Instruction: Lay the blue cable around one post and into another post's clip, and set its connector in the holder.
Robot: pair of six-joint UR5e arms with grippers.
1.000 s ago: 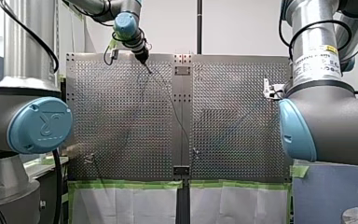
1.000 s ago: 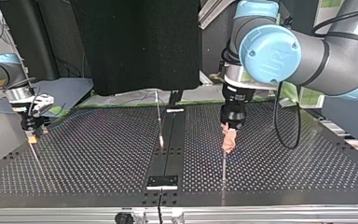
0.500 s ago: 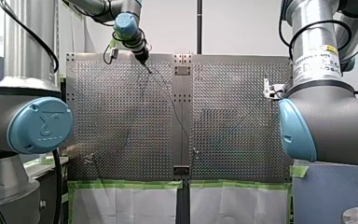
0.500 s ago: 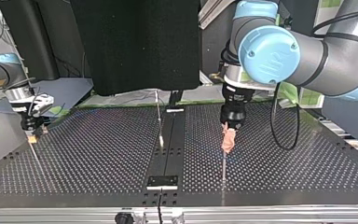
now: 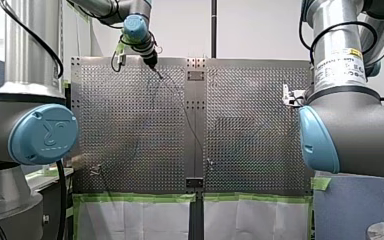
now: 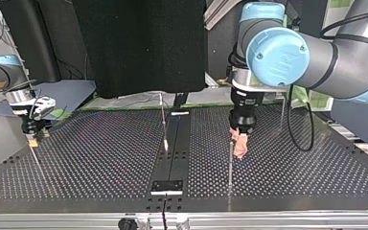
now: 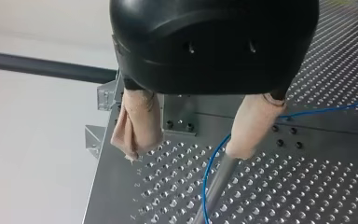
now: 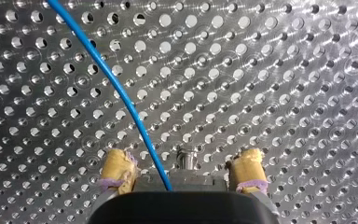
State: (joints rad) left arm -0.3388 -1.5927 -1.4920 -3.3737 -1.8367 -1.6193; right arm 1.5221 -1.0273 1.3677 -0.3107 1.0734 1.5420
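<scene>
In the left wrist view my left gripper [image 7: 193, 135] stands open, its beige fingers [image 7: 137, 126] wide apart. One finger rests at the top of an upright metal post [image 7: 214, 186], and the blue cable [image 7: 208, 179] curves along the plate just beside that post. In the top view this gripper [image 6: 240, 143] hangs next to the same post [image 6: 230, 165]. My right gripper [image 8: 182, 170] is open too. The blue cable [image 8: 121, 93] runs between its yellow pads [image 8: 119, 170], beside a small metal stud [image 8: 186, 158]. It sits at the top view's left edge [image 6: 32, 136].
A thin upright post [image 6: 163, 120] stands near the middle seam of the perforated table [image 6: 100, 158]. A small metal plate [image 6: 167, 186] lies at the seam's near end in the top view. Green tape [image 5: 135, 197] lines the table's edge in the front view.
My left gripper has shifted slightly toward the top view's right. My right arm has not moved.
</scene>
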